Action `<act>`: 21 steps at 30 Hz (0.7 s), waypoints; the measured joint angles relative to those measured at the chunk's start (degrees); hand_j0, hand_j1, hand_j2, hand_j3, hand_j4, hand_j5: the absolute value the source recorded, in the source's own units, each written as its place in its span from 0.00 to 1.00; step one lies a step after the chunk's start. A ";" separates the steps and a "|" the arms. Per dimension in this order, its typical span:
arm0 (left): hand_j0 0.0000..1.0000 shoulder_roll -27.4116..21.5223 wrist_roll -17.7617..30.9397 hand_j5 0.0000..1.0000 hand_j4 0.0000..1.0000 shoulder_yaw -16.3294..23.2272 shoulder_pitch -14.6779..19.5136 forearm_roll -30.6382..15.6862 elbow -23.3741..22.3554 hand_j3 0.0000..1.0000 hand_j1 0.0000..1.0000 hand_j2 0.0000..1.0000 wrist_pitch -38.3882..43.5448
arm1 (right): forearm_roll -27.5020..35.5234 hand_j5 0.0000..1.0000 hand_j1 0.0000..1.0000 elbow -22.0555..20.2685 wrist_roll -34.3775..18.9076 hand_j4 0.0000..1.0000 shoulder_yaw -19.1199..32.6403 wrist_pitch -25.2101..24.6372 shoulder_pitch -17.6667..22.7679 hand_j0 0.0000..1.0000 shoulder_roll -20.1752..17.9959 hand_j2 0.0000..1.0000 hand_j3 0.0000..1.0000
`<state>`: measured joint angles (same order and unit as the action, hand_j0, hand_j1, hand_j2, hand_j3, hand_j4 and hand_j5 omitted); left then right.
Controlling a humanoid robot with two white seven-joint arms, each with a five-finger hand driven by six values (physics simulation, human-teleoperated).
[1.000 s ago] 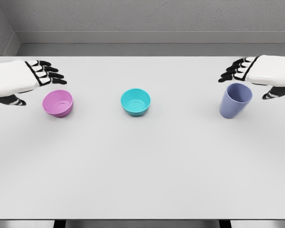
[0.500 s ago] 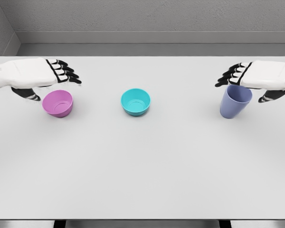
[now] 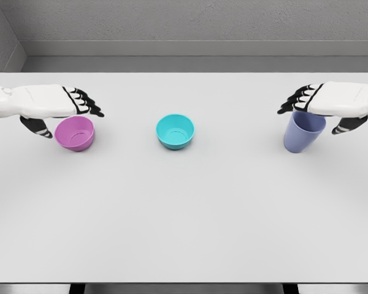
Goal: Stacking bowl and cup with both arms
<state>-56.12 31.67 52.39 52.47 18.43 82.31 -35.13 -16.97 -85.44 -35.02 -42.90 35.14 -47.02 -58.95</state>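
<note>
A pink bowl (image 3: 75, 134) sits on the white table (image 3: 184, 208) at the left. My left hand (image 3: 64, 110) hovers over its far rim, fingers spread, thumb hanging down at the bowl's left side, holding nothing. A teal bowl (image 3: 175, 131) stands in the middle, apart from both hands. At the right stands a lavender cup (image 3: 302, 133), upright. Over its rim is my right hand (image 3: 313, 107), fingers extended to the left and thumb down at the cup's right; the hand covers part of the rim and grips nothing.
The table's far edge meets a grey wall behind the objects. A wide stretch of bare tabletop lies in front of the two bowls and the cup.
Both hands have moved inward and lowered: the left slid right over the pink bowl, the right shifted left over the cup. Bowls and cup have not moved.
</note>
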 measured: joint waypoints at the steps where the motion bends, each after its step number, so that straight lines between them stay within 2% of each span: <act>1: 1.00 0.00 0.27 1.00 1.00 0.14 -0.09 -0.64 -0.05 1.00 1.00 1.00 0.00 | -0.10 1.00 1.00 0.46 0.00 1.00 -0.22 0.00 -0.18 1.00 0.39 1.00 1.00; 5: 1.00 0.06 0.78 1.00 1.00 0.38 0.09 -1.78 -0.65 1.00 1.00 1.00 0.00 | -0.62 1.00 1.00 1.73 0.00 1.00 -0.93 0.01 -0.18 1.00 1.40 1.00 1.00; 16: 1.00 2.45 0.95 1.00 1.00 3.49 1.23 -1.88 -8.40 1.00 1.00 1.00 0.01 | -1.50 1.00 1.00 2.71 0.00 1.00 -1.67 0.01 -0.09 1.00 1.54 1.00 1.00; 21: 1.00 3.50 0.89 1.00 1.00 4.68 1.41 -1.89 -9.67 1.00 1.00 1.00 0.00 | -1.63 1.00 1.00 4.15 0.00 1.00 -1.98 0.01 0.00 1.00 1.82 1.00 1.00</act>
<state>-52.62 32.56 57.08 53.88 16.54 72.64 -35.13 -18.60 -81.30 -35.02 -44.88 35.15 -47.02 -57.13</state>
